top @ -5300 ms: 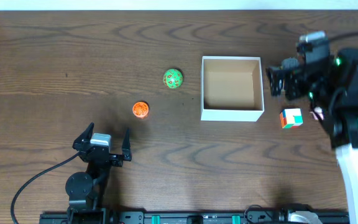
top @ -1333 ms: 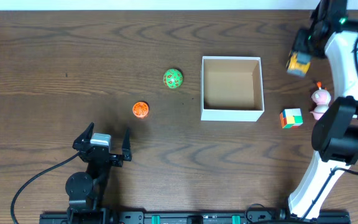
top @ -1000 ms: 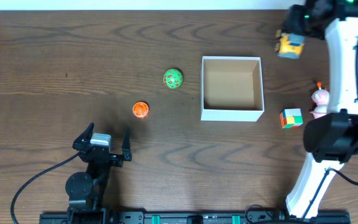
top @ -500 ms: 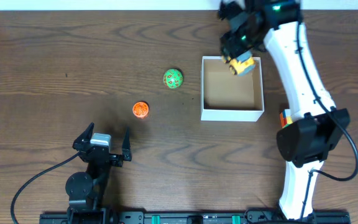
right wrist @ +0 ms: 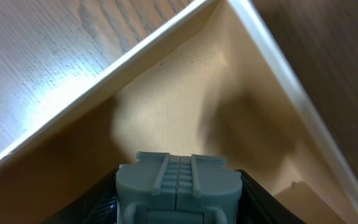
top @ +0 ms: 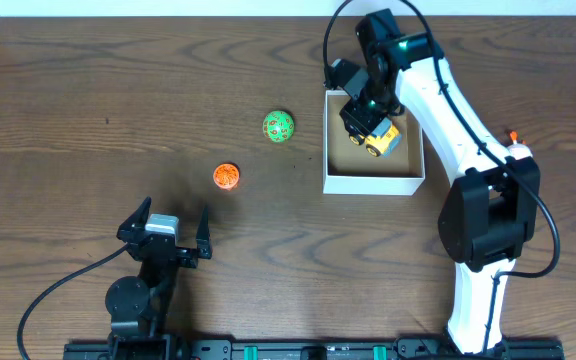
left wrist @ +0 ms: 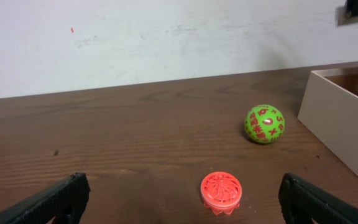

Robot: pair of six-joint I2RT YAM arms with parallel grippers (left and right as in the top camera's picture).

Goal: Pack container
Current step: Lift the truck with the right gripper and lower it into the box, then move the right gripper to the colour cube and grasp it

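Black left gripper (top: 175,215) sits nearest, fingers spread wide; orange disc (top: 226,176) and green ball (top: 278,126) lie beyond it. Farther right sits the container (top: 373,184), right gripper (top: 366,125) over its interior clamping a yellow toy truck (top: 384,141).

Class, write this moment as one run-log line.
phase: placing | right gripper: shut on yellow toy truck, over container | left gripper: open, empty | on table: green ball, orange disc

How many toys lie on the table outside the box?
3: green ball and orange disc left of the box, pink toy half seen at its right. The arm may hide more.
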